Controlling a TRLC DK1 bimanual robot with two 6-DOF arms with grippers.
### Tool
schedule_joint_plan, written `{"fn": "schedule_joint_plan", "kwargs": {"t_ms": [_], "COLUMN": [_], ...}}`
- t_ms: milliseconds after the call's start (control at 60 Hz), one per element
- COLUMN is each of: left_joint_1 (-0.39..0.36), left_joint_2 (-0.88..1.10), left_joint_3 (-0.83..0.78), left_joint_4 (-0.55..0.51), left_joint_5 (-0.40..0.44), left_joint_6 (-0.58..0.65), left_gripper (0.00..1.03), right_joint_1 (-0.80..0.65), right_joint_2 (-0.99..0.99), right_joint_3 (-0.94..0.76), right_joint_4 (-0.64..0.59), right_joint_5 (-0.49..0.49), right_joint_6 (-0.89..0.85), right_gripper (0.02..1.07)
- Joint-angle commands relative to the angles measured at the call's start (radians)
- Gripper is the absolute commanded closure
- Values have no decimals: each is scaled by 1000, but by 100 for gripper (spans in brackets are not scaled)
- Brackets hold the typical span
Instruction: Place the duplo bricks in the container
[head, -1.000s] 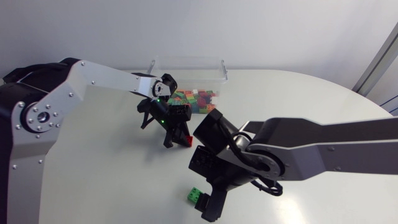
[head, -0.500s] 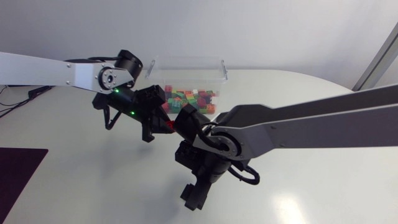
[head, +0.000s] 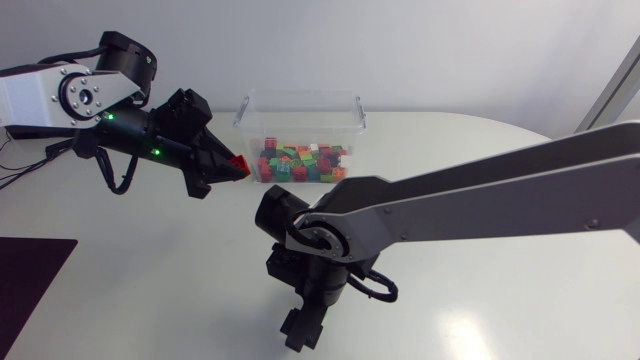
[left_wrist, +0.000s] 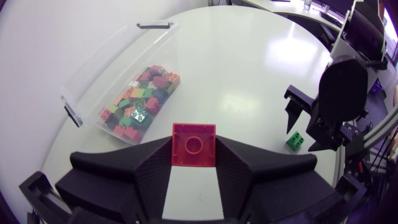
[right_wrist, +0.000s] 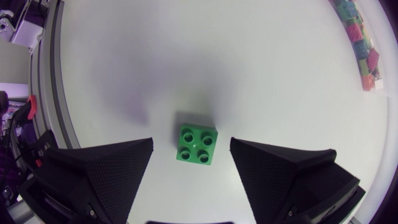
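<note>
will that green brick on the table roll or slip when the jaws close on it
Probably stiff: the green brick looks like hard moulded plastic. Unlikely to roll, sitting flat, studs up. Its smooth sides might slip slightly.

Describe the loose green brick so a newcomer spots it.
On the white table, well clear of the transparent container of bricks, the right arm's open jaws point down. Between them lies the green brick: four studs, the only brick lying on the tabletop itself.
</note>
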Motion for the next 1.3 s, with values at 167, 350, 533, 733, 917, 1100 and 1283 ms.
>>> {"fn": "schedule_joint_plan", "kwargs": {"t_ms": [167,350,533,733,917,1100,1283], "left_joint_1": [18,21,0,-10,-6,-22,-49], "left_joint_2": [-49,-66,-76,-73,-66,-18,71], "left_joint_3": [-29,-24,-23,-26,-18,23,98], "left_joint_4": [5,5,5,7,51,138,246], "left_joint_5": [11,11,13,11,10,-32,-86], "left_joint_6": [-21,-27,-38,-39,-77,-168,-277], "left_gripper": [71,71,71,71,71,71,70], "right_joint_1": [16,7,9,16,9,-60,-139], "right_joint_2": [65,63,82,111,83,-30,-156], "right_joint_3": [69,80,65,65,48,25,68], "right_joint_4": [-63,-108,-105,-103,-106,-108,-138], "right_joint_5": [-5,-3,-8,-11,-8,-5,4], "right_joint_6": [53,53,53,53,51,45,37], "right_gripper": [25,36,45,64,70,70,70]}}
